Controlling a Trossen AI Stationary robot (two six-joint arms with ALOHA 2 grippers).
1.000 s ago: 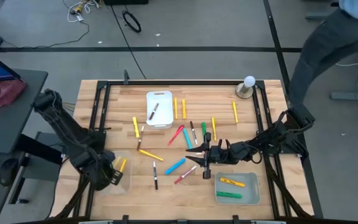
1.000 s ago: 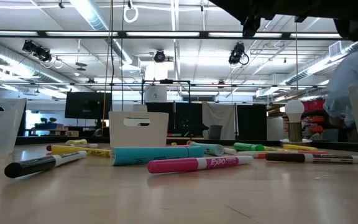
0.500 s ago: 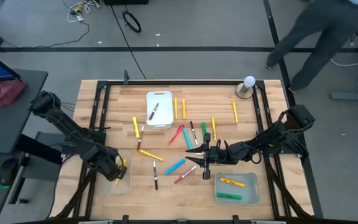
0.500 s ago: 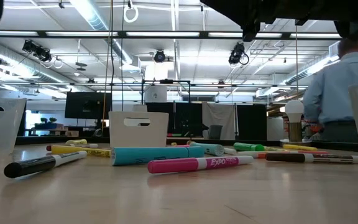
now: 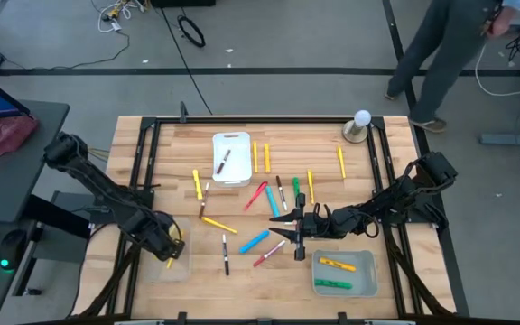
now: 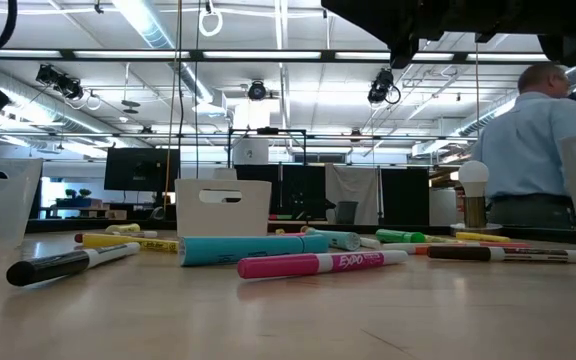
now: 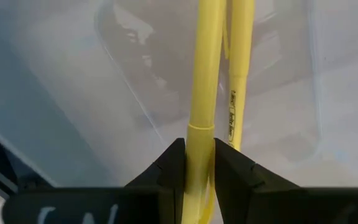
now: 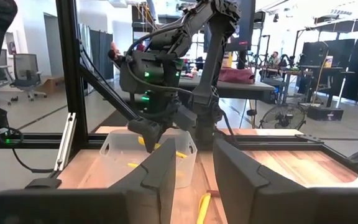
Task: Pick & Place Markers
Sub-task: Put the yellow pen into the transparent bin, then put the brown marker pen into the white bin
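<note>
My left gripper (image 5: 167, 244) hangs over the clear tray (image 5: 156, 267) at the table's near left, shut on a yellow marker (image 7: 202, 74). A second yellow marker (image 7: 240, 74) lies on the tray's floor beside it. My right gripper (image 5: 287, 227) hovers level near the table's middle, pointing toward the left edge, open with nothing between its fingers (image 8: 160, 168). Several loose markers lie flat on the wood around it, among them a light blue one (image 5: 255, 241), a pink one (image 6: 318, 263) and a black one (image 5: 226, 255). My left gripper pinches the yellow marker between its two fingers, just below the seam in its barrel (image 7: 200, 134). The fingers come steeply from above. The marker's long free part reaches out past the fingertips over the tray's floor. Whether that end touches the tray, I cannot tell.
A white tray (image 5: 231, 171) with a dark marker stands at the far middle. A grey tray (image 5: 368, 282) at the near right holds a green and a yellow marker. A bulb on a stand (image 5: 360, 125) is at the far right. A person (image 5: 450, 54) stands beyond the table.
My left gripper has swung a little toward the table's right and sunk over the clear tray, still shut on the yellow marker. Behind the table the person has walked across.
</note>
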